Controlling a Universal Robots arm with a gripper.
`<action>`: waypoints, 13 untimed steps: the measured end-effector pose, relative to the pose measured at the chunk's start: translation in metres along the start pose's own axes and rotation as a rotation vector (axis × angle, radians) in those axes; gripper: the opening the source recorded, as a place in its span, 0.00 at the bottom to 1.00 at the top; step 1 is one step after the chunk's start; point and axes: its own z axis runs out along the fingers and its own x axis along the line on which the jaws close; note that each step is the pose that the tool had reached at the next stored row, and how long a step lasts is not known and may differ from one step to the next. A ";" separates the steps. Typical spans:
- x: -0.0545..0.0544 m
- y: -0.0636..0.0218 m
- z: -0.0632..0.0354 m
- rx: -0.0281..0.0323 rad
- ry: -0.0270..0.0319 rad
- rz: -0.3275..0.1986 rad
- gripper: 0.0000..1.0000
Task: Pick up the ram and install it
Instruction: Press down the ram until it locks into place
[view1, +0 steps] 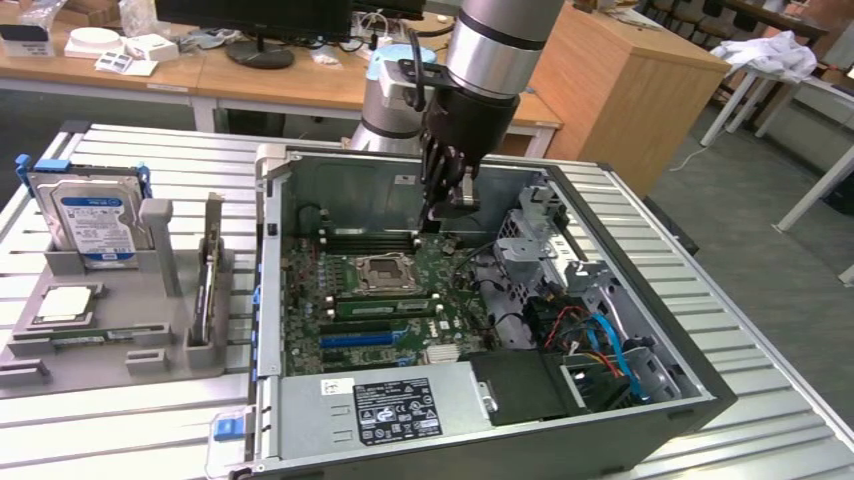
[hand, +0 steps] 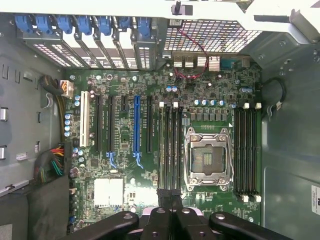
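open PC case (view1: 400, 185) on a ribbed metal table (view1: 761, 330), wooden office desks (view1: 267, 80) behind, claw (view1: 442, 213) clenched shut over the motherboard (view1: 347, 320), green ram (view1: 94, 339) lying in the grey tray (view1: 120, 375) at lower left, hard drive (view1: 91, 215) and PSU (view1: 314, 405) stickers too tiny to read

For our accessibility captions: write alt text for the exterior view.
A robot arm's shut gripper reaches down into an open computer case, over the green motherboard's memory slots on the near side of the processor socket. On the exterior view's left, a grey tray holds a blue-labelled hard drive standing upright.
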 end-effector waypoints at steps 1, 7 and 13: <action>0.000 0.0000 0.0000 0.0000 -0.0001 0.000 0.11; 0.000 -0.0058 -0.0002 0.0001 -0.0001 0.000 0.11; 0.000 -0.0144 -0.0004 0.0005 -0.0008 0.000 0.11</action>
